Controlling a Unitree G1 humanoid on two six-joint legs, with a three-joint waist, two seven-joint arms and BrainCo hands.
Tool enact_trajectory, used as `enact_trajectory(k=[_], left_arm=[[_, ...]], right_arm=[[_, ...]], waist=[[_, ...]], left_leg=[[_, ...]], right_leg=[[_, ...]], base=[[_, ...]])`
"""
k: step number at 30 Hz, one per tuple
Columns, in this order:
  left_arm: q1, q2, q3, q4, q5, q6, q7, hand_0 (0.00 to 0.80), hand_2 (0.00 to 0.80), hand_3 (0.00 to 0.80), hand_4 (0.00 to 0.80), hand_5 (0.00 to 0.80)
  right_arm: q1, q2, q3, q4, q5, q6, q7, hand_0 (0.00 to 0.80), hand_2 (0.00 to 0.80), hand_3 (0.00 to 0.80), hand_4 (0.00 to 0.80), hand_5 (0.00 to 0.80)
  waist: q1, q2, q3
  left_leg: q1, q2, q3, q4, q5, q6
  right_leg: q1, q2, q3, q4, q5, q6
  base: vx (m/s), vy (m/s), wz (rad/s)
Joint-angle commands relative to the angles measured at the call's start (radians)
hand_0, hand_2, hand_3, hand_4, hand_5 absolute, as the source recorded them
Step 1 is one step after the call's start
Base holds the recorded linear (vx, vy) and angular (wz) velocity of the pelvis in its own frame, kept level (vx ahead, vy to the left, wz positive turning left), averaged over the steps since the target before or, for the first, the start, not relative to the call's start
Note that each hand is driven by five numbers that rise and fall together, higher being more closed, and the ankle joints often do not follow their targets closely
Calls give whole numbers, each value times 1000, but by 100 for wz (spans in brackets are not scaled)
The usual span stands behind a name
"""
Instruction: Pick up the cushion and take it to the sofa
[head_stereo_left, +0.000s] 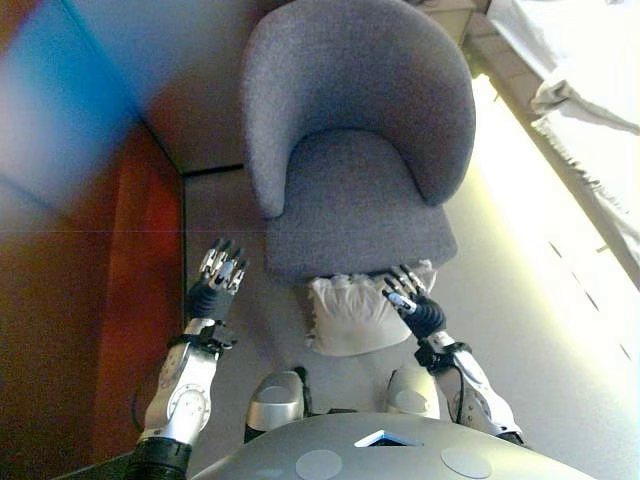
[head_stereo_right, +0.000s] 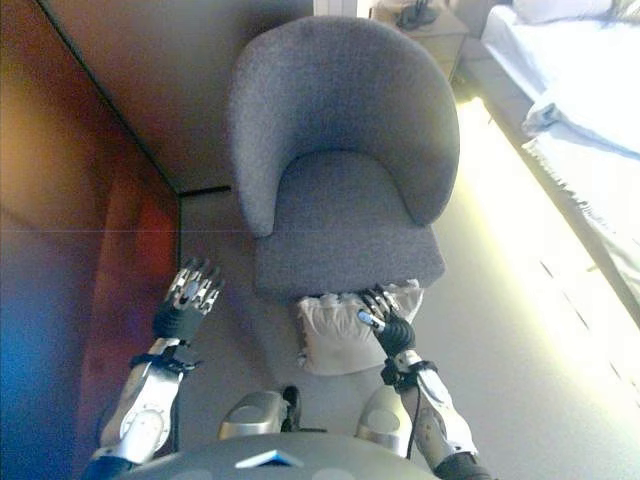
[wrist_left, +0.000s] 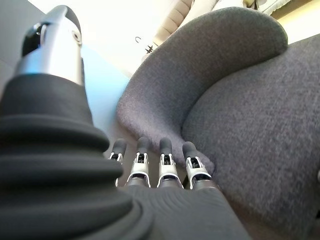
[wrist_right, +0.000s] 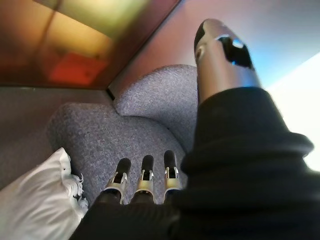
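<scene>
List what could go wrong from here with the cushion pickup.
The white cushion lies on the floor against the front of the grey armchair, so fingers may catch the seat edge. The right hand is above it, but the left hand is off to the side: a one-handed grab could slip.

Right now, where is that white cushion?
The cushion lies on the floor against the front of the grey armchair, just ahead of the robot, with the right hand above its right edge.
</scene>
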Motion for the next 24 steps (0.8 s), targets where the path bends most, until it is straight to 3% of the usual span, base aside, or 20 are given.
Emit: enact_trajectory(k=[1, 4, 8, 12, 14, 17, 19, 21, 24], left_arm=[[0, 36, 23, -94, 10, -52, -12, 0, 0, 0, 0, 0], [-11, 43, 20, -84, 17, -63, -14, 0, 0, 0, 0, 0], [-7, 43, 13, -82, 40, -47, -14, 0, 0, 0, 0, 0], [16, 37, 14, -88, 58, -16, 39, 0, 0, 0, 0, 0], [19, 35, 22, -78, 33, -4, 66, 0, 0, 0, 0, 0], [16, 28, 33, -46, 127, -1, 91, 0, 0, 0, 0, 0], [-3, 30, 21, -6, 188, 4, 94, 0, 0, 0, 0, 0], [-41, 30, 12, 72, 242, -18, 87, 0, 0, 0, 0, 0], [-115, 25, -6, 206, 332, -62, 137, 0, 0, 0, 0, 0]], right_arm=[[-38, -6, -8, -49, -1, -21, 25, 0, 0, 0, 0, 0], [-73, -9, -9, -41, 21, -9, 31, 0, 0, 0, 0, 0], [-95, 6, -20, -9, 15, 13, 23, 0, 0, 0, 0, 0], [-81, -6, -25, -14, -26, 36, 22, 0, 0, 0, 0, 0], [-74, -25, -21, -40, -17, 49, 24, 0, 0, 0, 0, 0], [-61, -51, -33, -43, -30, 50, 4, 0, 0, 0, 0, 0], [-59, -71, -45, -33, -69, 20, -15, 0, 0, 0, 0, 0], [-85, -88, -48, 5, -107, -27, -34, 0, 0, 0, 0, 0], [-166, -95, -40, 80, -113, -88, -77, 0, 0, 0, 0, 0]], waist=[[-11, -33, 36], [-23, -70, 50], [-22, -88, 45], [-20, -96, 20], [-28, -94, 13], [-45, -85, 8], [-53, -70, 15], [-54, -52, 27], [-57, -19, 42]], left_leg=[[-20, -18, -50, -57, 15, -12], [12, -5, -32, -51, -34, -27], [50, 23, -66, -45, -65, -35], [61, 80, -91, -21, -68, -63], [78, 118, -83, -27, -50, -81], [80, 165, -57, -13, -27, -103], [29, 194, -23, 54, 35, -124], [-15, 195, -6, 76, 68, -136], [-23, 174, 2, 3, 73, -134]], right_leg=[[53, 0, -10, -228, 182, 97], [14, 3, -14, -417, 259, 148], [19, -2, -5, -431, 268, 167], [68, 23, -6, -386, 181, 166], [64, 35, -10, -339, 134, 158], [62, 59, -23, -287, 70, 127], [77, 67, -52, -275, 50, 103], [99, 63, -79, -275, 41, 94], [88, 40, -84, -243, 31, 107]], base=[[164, -257, -50], [201, -241, -36], [254, -233, 33], [239, -263, 46], [202, -219, 11], [142, -166, 16], [45, -105, 48], [43, -7, 85], [79, 141, 46]])
